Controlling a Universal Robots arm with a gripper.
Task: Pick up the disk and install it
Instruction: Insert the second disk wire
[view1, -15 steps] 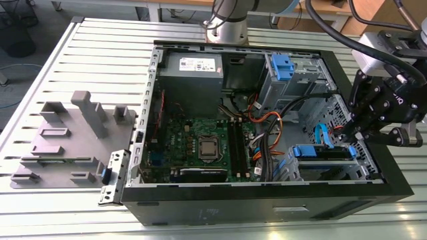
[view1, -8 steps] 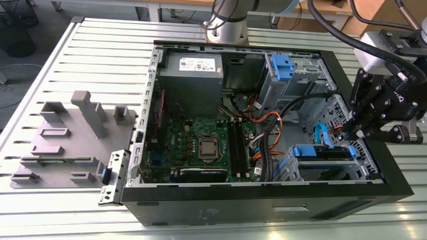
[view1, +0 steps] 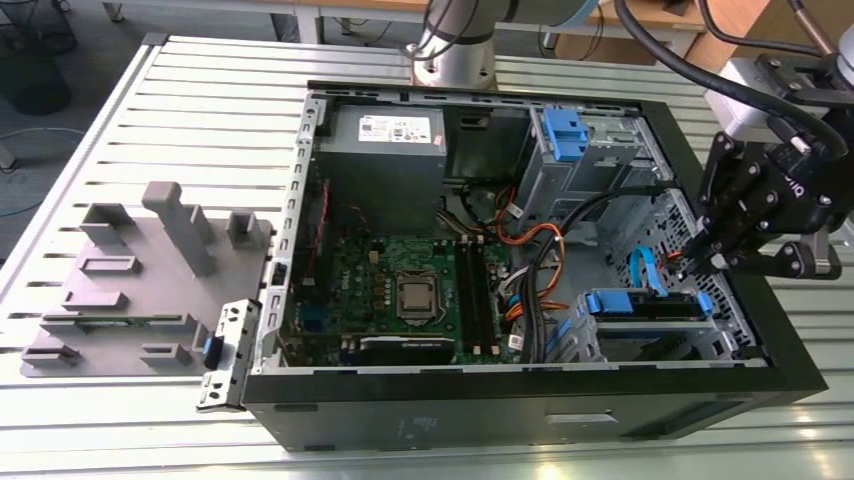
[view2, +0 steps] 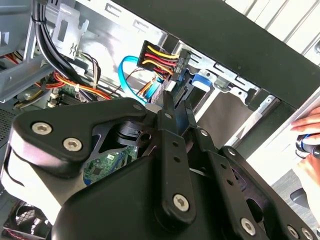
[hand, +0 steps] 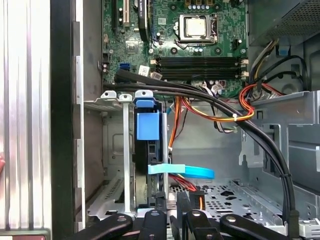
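Observation:
The disk (view1: 646, 304) sits in the drive bay at the front corner of the open computer case (view1: 747, 400), on the exterior view's right, its blue rails showing. In the first wrist view the disk (hand: 148, 126) stands edge-on in the bay with its blue tab facing me. My gripper (view1: 697, 262) hangs just above that bay, over the cables. In both wrist views its black fingers (view2: 168, 107) stand close together with nothing seen between them, tips by the connector (view2: 160, 59) with red, yellow and black wires. A light blue cable (hand: 182, 171) crosses just past the gripper (hand: 171, 205).
Thick black cables (hand: 240, 122) and orange wires run across the case beside the bay. A second blue caddy (view1: 562, 133) sits in the far bay. A grey fixture with a tall post (view1: 182, 226) stands on the exterior view's left. A person's hand (view2: 307, 127) is outside the case.

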